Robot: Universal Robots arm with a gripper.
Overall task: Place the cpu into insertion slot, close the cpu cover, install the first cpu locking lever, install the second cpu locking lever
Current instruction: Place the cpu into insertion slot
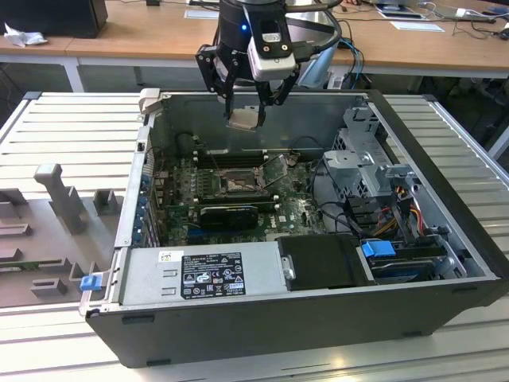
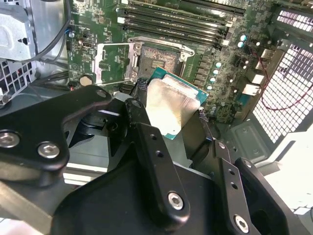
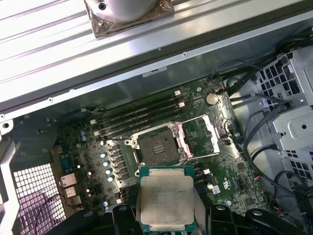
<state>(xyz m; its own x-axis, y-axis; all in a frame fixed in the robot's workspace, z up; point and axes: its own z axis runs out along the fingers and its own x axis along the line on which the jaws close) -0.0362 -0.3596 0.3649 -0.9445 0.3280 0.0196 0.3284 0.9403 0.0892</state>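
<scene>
Hand: we see the black hand (image 1: 245,117) clamped on the flat square silver-beige metal cpu (image 3: 165,200).
Slot: dark square metal-rimmed insertion slot (image 3: 157,148), bare, below it.
Cover: thin silver frame-shaped cpu cover (image 3: 211,133), open beside the slot.

"How many chips did you count?"
"One cpu (image 3: 166,203), near the insertion slot (image 3: 157,148). There was one slot, and one cpu cover (image 3: 212,132) at its side."
"Any boxes?"
"One grey power-supply box (image 1: 199,274), well apart from the slot."

In the second wrist view the jaws cover two edges of the cpu (image 2: 171,105). The exterior view's top edge cuts off the arm (image 1: 238,16).
</scene>
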